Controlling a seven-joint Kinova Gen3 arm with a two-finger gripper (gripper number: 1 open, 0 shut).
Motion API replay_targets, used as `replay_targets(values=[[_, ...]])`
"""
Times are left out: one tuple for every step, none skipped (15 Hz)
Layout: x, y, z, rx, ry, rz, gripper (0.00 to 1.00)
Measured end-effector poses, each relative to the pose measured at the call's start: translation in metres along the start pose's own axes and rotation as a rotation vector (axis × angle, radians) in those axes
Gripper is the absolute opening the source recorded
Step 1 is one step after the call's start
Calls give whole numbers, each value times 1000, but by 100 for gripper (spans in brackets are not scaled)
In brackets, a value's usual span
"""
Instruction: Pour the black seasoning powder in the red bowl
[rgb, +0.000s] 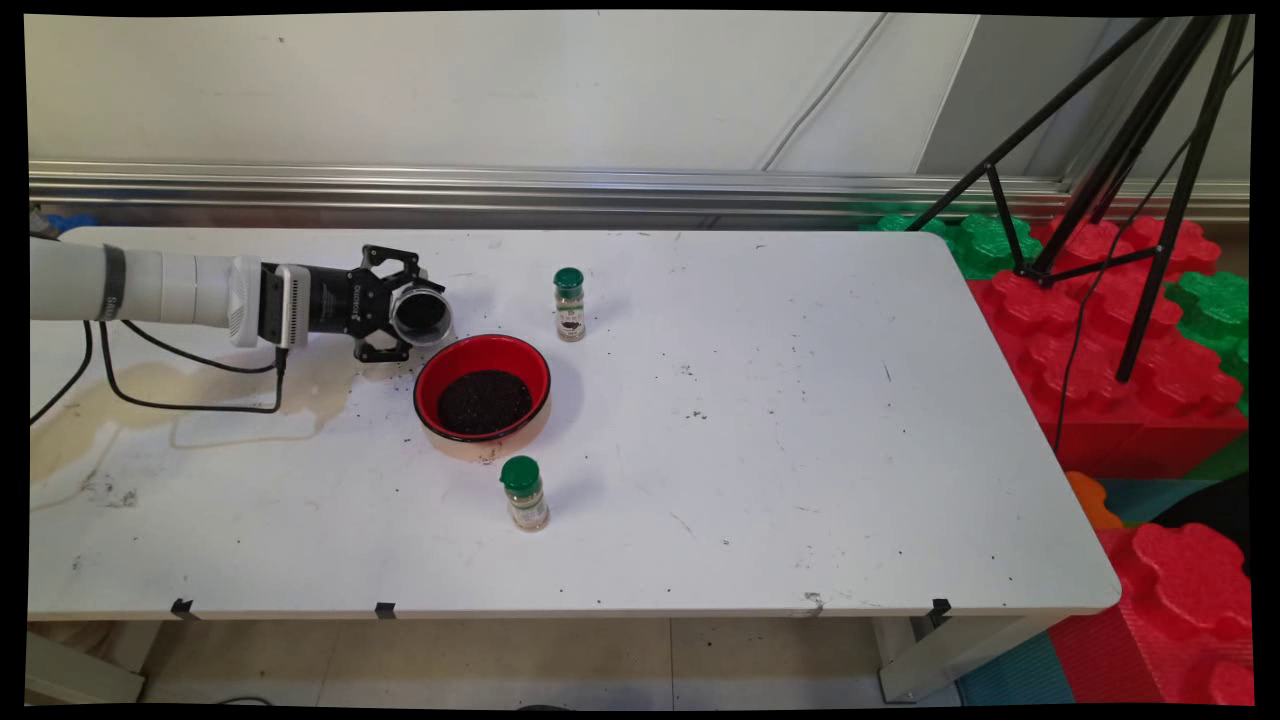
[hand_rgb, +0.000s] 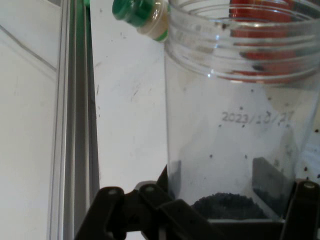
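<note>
Claw (rgb: 405, 316) clamped on tipped clear jar (rgb: 420, 314) beside red bowl (rgb: 482, 388), left of two green-capped spice bottles (rgb: 569, 303).

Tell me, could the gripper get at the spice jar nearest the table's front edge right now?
Probably not yet: the gripper is shut on a clear jar, so its fingers are occupied. Otherwise the front spice jar stands in the open beside the red bowl.

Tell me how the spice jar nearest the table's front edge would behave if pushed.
The spice jar is tall on a narrow base, so a high push would probably tip it. It looks round, so it may roll once down. It seems small and likely light.
</note>
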Motion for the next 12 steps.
replay_targets(values=[[0,-1,0,1,-5,8,0],[0,-2,0,1,-10,15,0],[0,-2,0,1,-16,21,0],[-1,-3,0,1,-20,26,0],[-1,-3,0,0,-27,31,0],[-2,-3,0,0,-33,36,0],[-3,-4,0,-1,-38,39,0],[-3,-4,-1,-2,-44,44,0],[-4,-4,-2,-3,-49,48,0],[-4,-4,-2,-4,-52,50,0],[-5,-4,-3,-5,-57,54,0],[-5,-4,-4,-7,-62,58,0]])
